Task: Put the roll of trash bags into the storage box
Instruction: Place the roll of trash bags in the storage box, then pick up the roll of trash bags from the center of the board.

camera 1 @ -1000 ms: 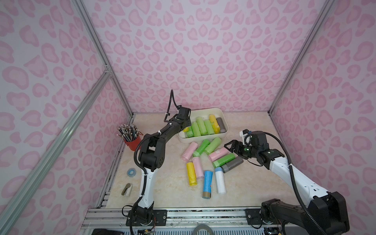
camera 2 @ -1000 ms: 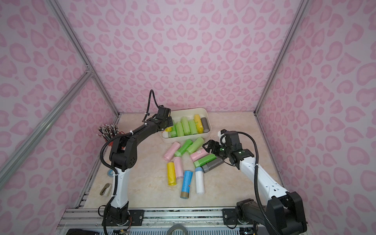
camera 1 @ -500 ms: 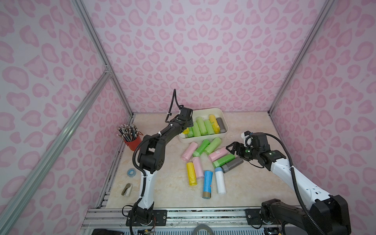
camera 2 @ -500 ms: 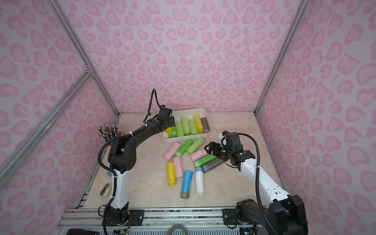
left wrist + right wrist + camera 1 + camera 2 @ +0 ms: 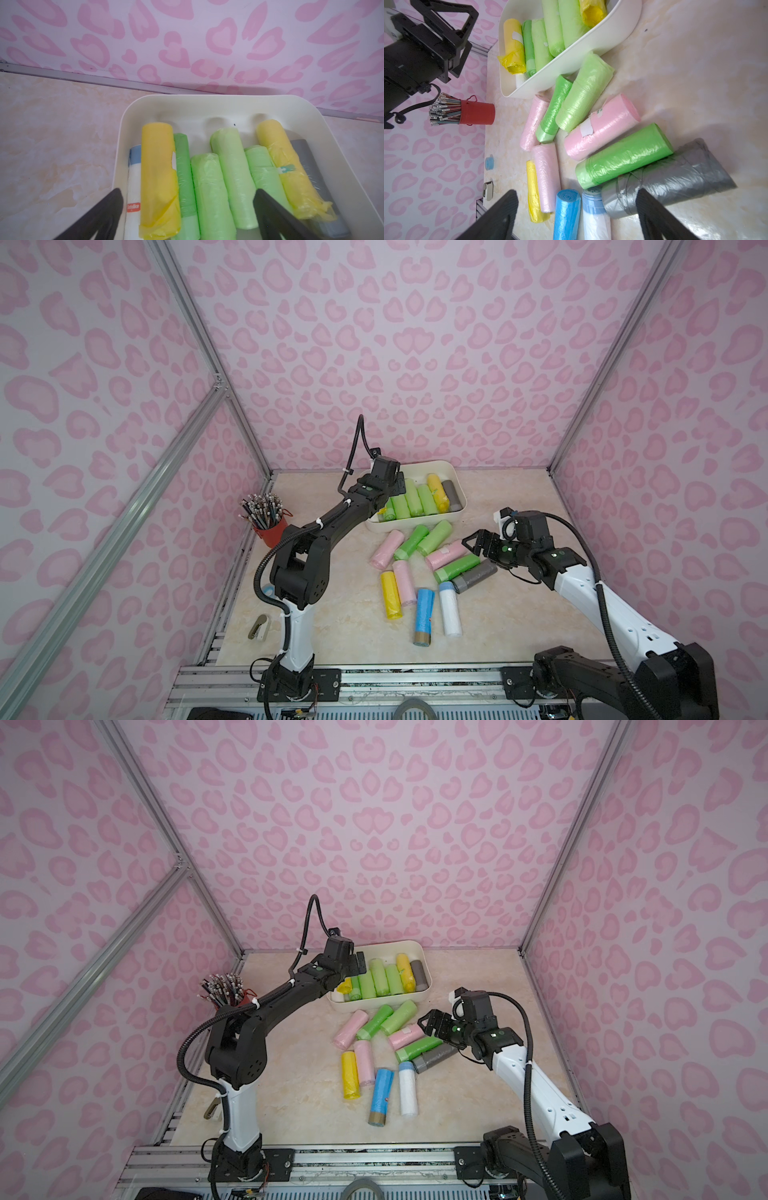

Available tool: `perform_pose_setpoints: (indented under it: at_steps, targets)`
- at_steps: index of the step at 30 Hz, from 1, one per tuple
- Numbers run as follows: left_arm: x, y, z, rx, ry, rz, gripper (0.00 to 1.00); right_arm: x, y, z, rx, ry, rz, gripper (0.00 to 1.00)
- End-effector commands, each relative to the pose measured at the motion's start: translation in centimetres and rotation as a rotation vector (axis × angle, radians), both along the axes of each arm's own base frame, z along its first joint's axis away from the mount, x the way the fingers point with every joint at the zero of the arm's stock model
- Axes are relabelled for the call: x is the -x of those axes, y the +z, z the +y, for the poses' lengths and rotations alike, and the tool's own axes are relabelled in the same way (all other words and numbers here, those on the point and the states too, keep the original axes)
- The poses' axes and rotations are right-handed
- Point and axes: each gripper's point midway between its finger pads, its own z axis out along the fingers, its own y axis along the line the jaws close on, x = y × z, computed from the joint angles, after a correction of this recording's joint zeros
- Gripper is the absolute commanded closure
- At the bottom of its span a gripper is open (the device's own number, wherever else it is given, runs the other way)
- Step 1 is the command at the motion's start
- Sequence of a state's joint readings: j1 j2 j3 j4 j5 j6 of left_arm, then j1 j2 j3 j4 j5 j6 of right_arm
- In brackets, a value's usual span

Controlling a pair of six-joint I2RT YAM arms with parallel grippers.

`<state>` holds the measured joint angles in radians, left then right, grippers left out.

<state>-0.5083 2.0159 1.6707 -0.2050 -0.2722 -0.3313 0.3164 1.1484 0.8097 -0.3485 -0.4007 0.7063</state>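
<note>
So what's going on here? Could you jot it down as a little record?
box: shallow cream tub
rolls in box: eight
rolls on table: ten, loose, in front of the box
left hand: open, empty, over the box
right hand: open, empty, over the loose rolls
also: red pencil cup
</note>
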Motion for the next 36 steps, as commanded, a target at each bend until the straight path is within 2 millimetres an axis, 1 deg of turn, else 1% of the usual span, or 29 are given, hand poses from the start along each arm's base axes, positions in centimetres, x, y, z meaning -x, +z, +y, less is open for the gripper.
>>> perform_pose_setpoints:
  at_steps: [1, 5, 9, 14, 17, 20, 23, 27, 32, 36]
  targets:
    - [0.2, 2.0, 0.2, -0.004, 0.012, -0.058, 0.00, 0.4, -0.3, -0.1, 0.009, 0.005, 0.015, 0.10]
    - [1.7, 3.3, 0.5, 0.028, 0.009, -0.080, 0.00, 0.9, -0.9, -0.6, 0.030, -0.008, 0.029, 0.10]
    - [3.4, 4.4, 0.3, 0.052, -0.005, -0.092, 0.00, 1.4, -1.7, -1.4, 0.071, -0.029, 0.044, 0.10]
    - [6.5, 5.3, 0.0, 0.077, -0.030, -0.120, 0.00, 2.4, -2.9, -2.0, 0.085, -0.034, 0.083, 0.10]
    - [8.8, 4.8, 0.8, 0.094, -0.032, -0.117, 0.00, 2.9, -4.0, -2.4, 0.095, -0.042, 0.120, 0.10]
    - [10.9, 5.5, 1.7, 0.145, -0.039, -0.139, 0.00, 3.2, -5.5, -3.3, 0.119, -0.085, 0.157, 0.10]
    - [13.2, 6.2, 2.0, 0.207, -0.064, -0.165, 0.00, 3.4, -6.8, -4.1, 0.135, -0.135, 0.192, 0.10]
    - [16.0, 6.3, 2.1, 0.222, -0.084, -0.166, 0.00, 3.6, -8.0, -4.3, 0.130, -0.162, 0.225, 0.10]
    - [18.9, 6.8, 2.9, 0.269, -0.096, -0.178, 0.00, 3.8, -9.2, -4.7, 0.127, -0.199, 0.274, 0.08]
    - [20.0, 7.4, 3.8, 0.296, -0.087, -0.197, 0.00, 3.3, -9.7, -4.6, 0.092, -0.246, 0.281, 0.03]
